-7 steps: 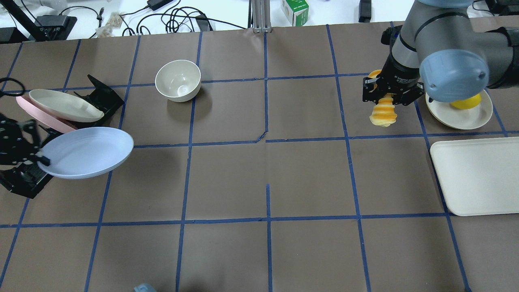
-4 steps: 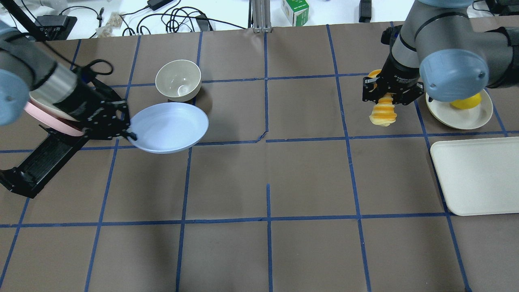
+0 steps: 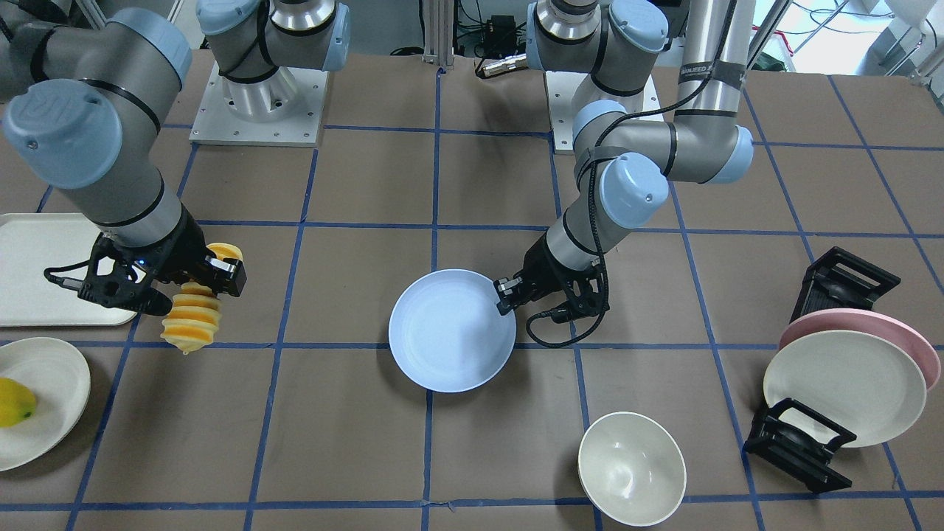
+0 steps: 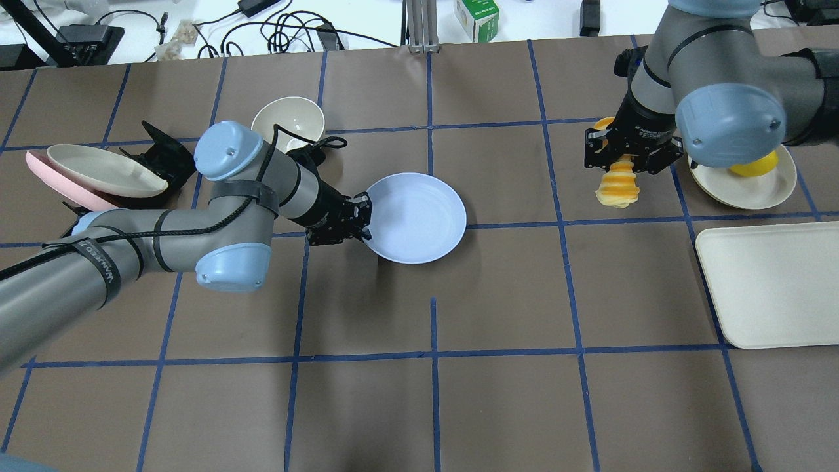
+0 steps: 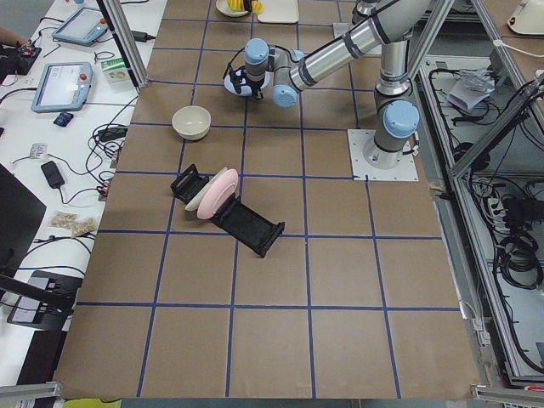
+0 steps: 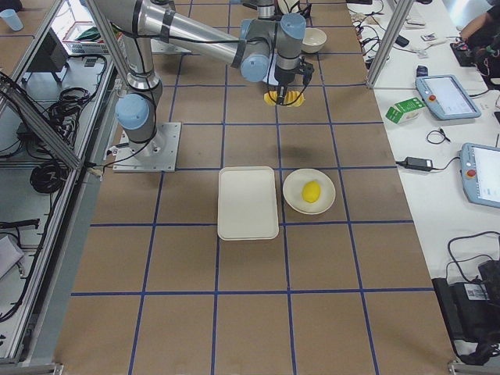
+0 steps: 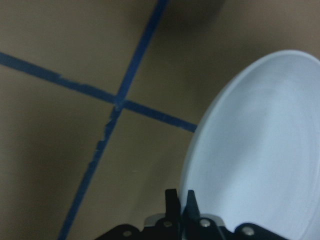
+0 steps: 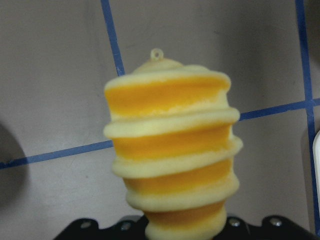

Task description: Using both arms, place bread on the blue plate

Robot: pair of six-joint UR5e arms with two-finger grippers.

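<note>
The blue plate (image 4: 419, 216) is held by its rim, about level, over the middle of the table; it also shows in the front view (image 3: 451, 332) and the left wrist view (image 7: 260, 150). My left gripper (image 4: 362, 217) is shut on the plate's left edge (image 3: 505, 293). The bread (image 4: 618, 185), a ridged orange and pale yellow loaf, hangs end-down from my right gripper (image 4: 624, 159), which is shut on its upper end above the table at the right. The bread fills the right wrist view (image 8: 172, 150) and shows in the front view (image 3: 192, 318).
A cream bowl (image 4: 288, 117) stands behind my left forearm. A black rack with a pink plate and a cream plate (image 4: 98, 172) is at the far left. A cream plate (image 4: 754, 187) with a yellow lemon (image 4: 755, 165) and a cream tray (image 4: 773, 282) lie at the right.
My left arm has carried the blue plate from beside the rack rightward to the table's middle. My right gripper with the bread has hardly moved.
</note>
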